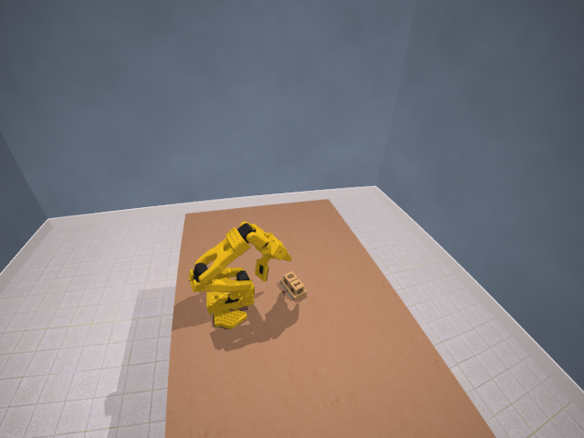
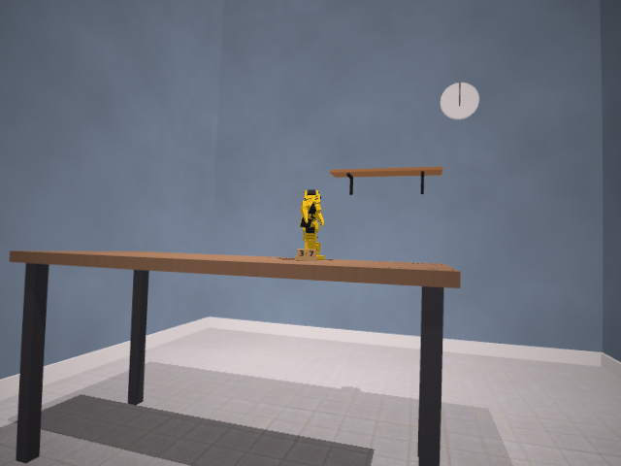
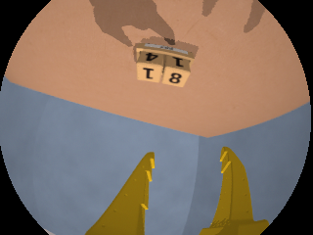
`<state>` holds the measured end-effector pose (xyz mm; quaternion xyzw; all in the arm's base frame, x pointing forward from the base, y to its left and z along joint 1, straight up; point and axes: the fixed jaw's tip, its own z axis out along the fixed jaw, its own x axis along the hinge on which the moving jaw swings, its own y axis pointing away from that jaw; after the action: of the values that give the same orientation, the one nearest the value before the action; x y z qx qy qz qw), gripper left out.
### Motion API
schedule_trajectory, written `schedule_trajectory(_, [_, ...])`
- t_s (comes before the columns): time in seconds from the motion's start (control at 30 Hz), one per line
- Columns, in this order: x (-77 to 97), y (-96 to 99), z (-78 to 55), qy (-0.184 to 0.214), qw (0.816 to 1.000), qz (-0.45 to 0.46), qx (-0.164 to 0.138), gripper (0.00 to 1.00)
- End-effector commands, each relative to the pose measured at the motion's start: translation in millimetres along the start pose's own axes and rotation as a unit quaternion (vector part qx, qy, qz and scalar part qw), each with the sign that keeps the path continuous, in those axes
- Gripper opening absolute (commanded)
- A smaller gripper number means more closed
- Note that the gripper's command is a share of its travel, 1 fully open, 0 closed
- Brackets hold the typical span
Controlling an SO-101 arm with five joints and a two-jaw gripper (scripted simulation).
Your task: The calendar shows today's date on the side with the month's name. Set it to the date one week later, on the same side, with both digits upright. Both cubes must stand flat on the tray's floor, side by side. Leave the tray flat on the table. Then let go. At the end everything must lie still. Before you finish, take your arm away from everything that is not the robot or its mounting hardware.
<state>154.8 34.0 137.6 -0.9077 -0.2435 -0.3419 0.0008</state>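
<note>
The left cube (image 3: 148, 73) and right cube (image 3: 175, 77) of the wrist view sit side by side in the wooden tray (image 1: 299, 297) (image 2: 306, 258), which rests on the table. The month label (image 3: 166, 48) faces the robot. On that side the wrist view shows a 4 and a 1 upside down, which read 14 from the label side. The tops show 1 and 8. The exterior view shows 3 and 7 on the opposite side. My gripper (image 1: 276, 269) (image 3: 188, 151) is partly open and empty, above the table and on the robot's side of the cubes, touching neither.
The yellow arm base (image 1: 230, 299) stands on the brown table (image 1: 301, 377) beside the tray. A wall shelf (image 2: 386, 172) and a round clock (image 2: 460, 100) are far behind the table. The arm's shadow falls around the tray.
</note>
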Motion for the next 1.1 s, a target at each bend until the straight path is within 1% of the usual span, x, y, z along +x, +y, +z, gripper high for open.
schedule_trajectory(0.0, [7.6, 0.8, -7.8, 0.027, 1.000, -0.006, -0.004, 0.35])
schedule_trajectory(0.3, [7.5, 1.0, -7.8, 0.026, 1.000, 0.000, -0.004, 0.35])
schedule_trajectory(0.63, [7.0, 2.3, -7.4, 0.020, 0.999, 0.044, -0.005, 0.35])
schedule_trajectory(0.87, [5.9, 4.7, -6.7, 0.009, 0.992, 0.129, -0.006, 0.35])
schedule_trajectory(0.97, [5.3, 6.0, -6.3, 0.003, 0.984, 0.177, -0.008, 0.35])
schedule_trajectory(1.07, [4.6, 7.4, -5.9, -0.004, 0.973, 0.230, -0.011, 0.35])
